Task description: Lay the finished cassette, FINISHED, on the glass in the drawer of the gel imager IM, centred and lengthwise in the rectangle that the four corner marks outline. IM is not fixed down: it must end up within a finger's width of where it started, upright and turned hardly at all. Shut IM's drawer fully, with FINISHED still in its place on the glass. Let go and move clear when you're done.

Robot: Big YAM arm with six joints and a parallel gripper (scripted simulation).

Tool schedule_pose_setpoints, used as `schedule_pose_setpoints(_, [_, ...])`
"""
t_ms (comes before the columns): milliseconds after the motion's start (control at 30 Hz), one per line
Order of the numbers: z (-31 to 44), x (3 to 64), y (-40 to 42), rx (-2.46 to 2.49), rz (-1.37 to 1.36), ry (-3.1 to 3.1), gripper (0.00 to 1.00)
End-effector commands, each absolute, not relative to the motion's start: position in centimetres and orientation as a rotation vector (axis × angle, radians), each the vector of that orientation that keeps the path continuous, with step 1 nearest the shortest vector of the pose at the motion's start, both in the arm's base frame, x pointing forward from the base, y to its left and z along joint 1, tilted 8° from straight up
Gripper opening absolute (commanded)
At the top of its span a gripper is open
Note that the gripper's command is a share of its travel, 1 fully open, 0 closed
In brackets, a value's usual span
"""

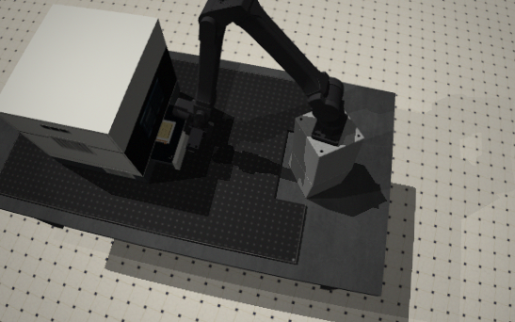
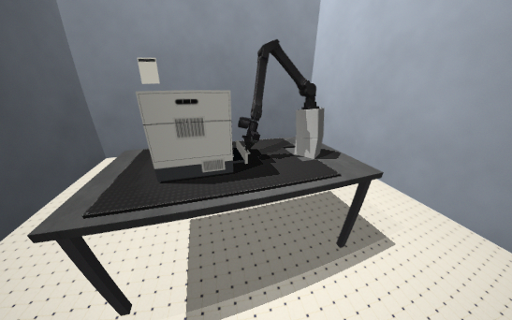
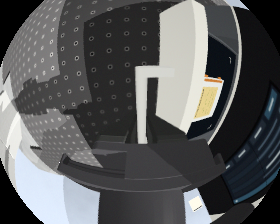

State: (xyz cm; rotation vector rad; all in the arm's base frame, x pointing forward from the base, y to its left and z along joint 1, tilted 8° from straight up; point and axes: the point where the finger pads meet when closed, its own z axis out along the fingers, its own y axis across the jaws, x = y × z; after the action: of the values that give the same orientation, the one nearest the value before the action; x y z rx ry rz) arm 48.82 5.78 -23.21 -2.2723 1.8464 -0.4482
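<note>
The gel imager IM [image 1: 84, 80] is a pale box on the dark mat, also seen in the exterior view [image 2: 185, 127]. Its drawer [image 1: 166, 146] stands partly out on the side facing the arm. The finished cassette [image 1: 166, 131], a small tan plate, lies on the glass in the drawer and shows in the wrist view [image 3: 208, 99]. The drawer's white front panel [image 1: 179, 152] carries a white handle [image 3: 148, 99]. My gripper [image 1: 193, 141] is at this front panel and is shut on the handle [image 3: 147, 137]. Two of the corner marks can be made out.
The arm's pale base block [image 1: 324, 155] stands on the mat's right side. A small label sheet [image 2: 148, 70] hangs on the wall behind IM. The table edge [image 2: 205, 212] runs along the front.
</note>
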Motion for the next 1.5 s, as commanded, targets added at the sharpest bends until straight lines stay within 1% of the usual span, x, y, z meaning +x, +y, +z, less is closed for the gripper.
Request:
schedule_pose_setpoints(0, [-23.5, 50.5, 6.2, -2.261, -0.466, 1.827, 0.07])
schedule_pose_setpoints(900, [-23.1, 53.8, 6.9, -2.243, -0.481, 1.827, 0.07])
schedule_pose_setpoints(1033, [-23.1, 53.8, 6.9, -2.243, -0.481, 1.828, 0.07])
schedule_pose_setpoints(1067, [-22.4, 53.5, 6.7, -2.249, -0.477, 1.827, 0.07])
schedule_pose_setpoints(1100, [-23.6, 52.4, 6.6, -2.252, -0.486, 1.806, 0.07])
schedule_pose_setpoints(1267, [-23.6, 52.8, 6.4, -2.214, -0.528, 1.774, 0.07])
schedule_pose_setpoints(1300, [-23.0, 54.4, 6.7, -2.192, -0.548, 1.764, 0.07])
schedule_pose_setpoints(1467, [-23.1, 54.8, 6.9, -2.199, -0.538, 1.771, 0.07])
